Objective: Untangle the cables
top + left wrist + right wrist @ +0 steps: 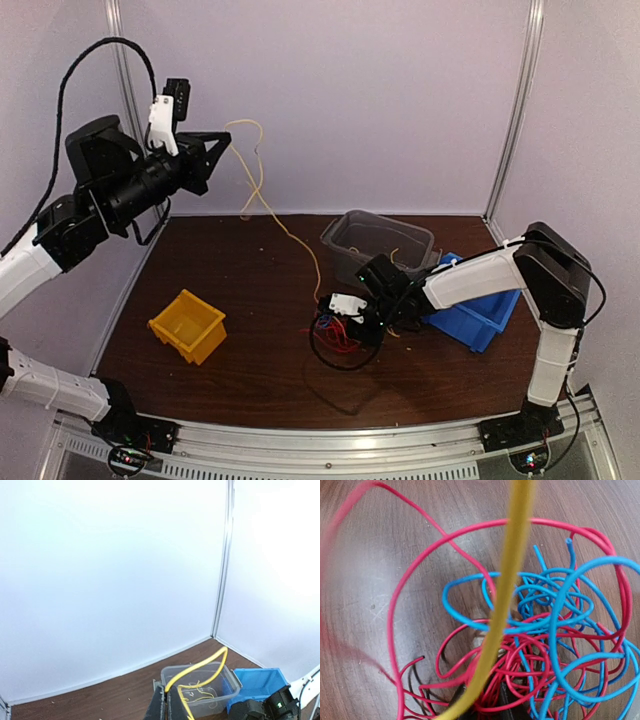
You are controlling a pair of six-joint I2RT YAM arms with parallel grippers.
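- Up high on the left, near the back wall, my left claw [222, 140] is clamped fully closed on the yellow cable [262, 195]; on its own wrist cam the yellow strand comes out from between the fingers
- from there the yellow cable hangs in a loose loop, then slants down over the table [240, 290] to the red and blue tangle [338, 328]
- that tangle lies on the table right of the middle, just in front of the clear bin [345, 232] and just left of the blue bin [485, 320]
- my right claw [348, 318] is nose-down right on the tangle; honestly I can't tell from any view how far apart its jaws are or whether it has a strand pinched
- right wrist cam is all loops: red ones wide and round, blue ones packed tight toward the right, and the yellow one crossing over both from top to bottom, pretty blurry
- clear bin has a few thin yellow strands lying in it
- yellow bin [188, 325] sits on the front-left of the table, well apart from the cables
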